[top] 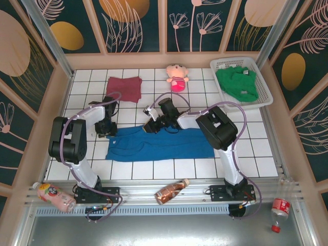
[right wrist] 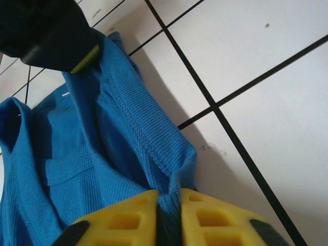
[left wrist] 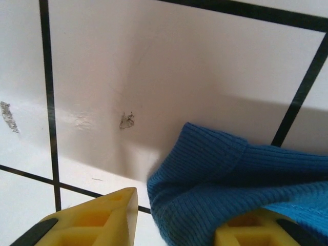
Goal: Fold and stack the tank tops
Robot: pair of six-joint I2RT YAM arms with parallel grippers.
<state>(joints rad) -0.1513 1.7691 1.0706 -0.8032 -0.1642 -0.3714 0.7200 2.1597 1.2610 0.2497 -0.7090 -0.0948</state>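
Observation:
The bright blue tank top (top: 159, 144) lies spread across the middle of the tiled table. My right gripper (top: 151, 125) is at its far edge and is shut on a bunched fold of the blue cloth (right wrist: 128, 128), with the fingers (right wrist: 220, 220) nearly touching. My left gripper (top: 107, 128) sits at the top's far left corner. Its yellow fingers (left wrist: 97, 220) stand apart, and the ribbed blue corner (left wrist: 215, 174) lies between them, draped over the right finger, with a gap on the left. The maroon tank top (top: 124, 87) lies folded at the back left. The green one (top: 237, 82) is in the basket.
A white basket (top: 264, 89) stands at the back right and a pink plush doll (top: 177, 77) at the back centre. Three bottles lie along the near rail: one at the left (top: 51, 196), one in the centre (top: 171, 190), one at the right (top: 280, 209). Walls close in three sides.

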